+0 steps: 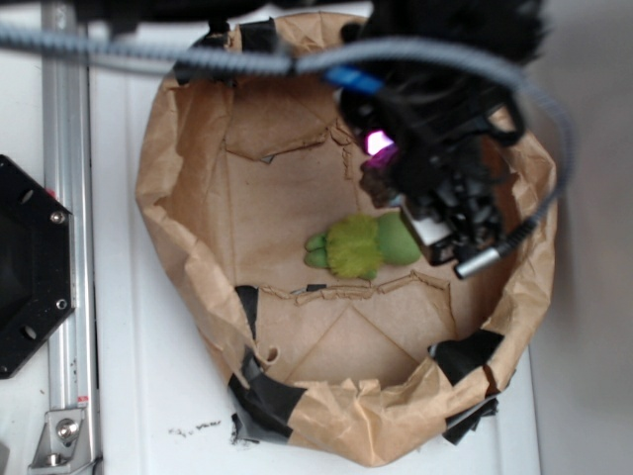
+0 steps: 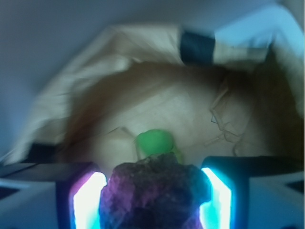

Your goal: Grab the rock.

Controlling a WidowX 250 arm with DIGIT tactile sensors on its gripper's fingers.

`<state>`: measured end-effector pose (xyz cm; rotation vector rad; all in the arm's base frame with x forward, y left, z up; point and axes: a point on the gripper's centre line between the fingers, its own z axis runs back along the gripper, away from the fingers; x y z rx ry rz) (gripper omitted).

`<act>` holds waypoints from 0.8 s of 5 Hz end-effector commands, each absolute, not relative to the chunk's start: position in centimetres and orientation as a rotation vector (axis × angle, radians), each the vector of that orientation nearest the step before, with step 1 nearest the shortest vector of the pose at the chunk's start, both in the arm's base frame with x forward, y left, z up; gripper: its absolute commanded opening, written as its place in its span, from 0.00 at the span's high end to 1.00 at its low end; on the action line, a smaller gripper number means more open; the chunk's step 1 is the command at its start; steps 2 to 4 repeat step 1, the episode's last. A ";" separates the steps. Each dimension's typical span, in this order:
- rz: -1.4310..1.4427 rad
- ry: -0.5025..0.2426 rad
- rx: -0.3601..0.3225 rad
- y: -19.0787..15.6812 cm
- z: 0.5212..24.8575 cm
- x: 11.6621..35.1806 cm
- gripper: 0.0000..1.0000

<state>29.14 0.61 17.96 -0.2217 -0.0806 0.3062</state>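
Rock clamped in tool, green toy beyond, paper bag

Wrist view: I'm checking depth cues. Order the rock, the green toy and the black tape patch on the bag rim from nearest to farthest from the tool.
1. The rock, clamped in the tool.
2. The green toy, just beyond, on the bag floor.
3. The black tape patch, up on the far rim.

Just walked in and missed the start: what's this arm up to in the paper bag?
The robot's claw is shut on the rough, dark-brown angular rock, which sits between its two glowing pads. It hangs over the rolled-down brown paper bag. The fuzzy lime-green plush toy lies on the bag's floor, untouched.
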 end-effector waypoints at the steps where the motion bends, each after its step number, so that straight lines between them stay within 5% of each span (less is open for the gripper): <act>1: 0.098 -0.172 -0.108 1.2 17.5 26.3 1.00; 4: 0.098 -0.172 -0.108 1.2 17.5 26.3 1.00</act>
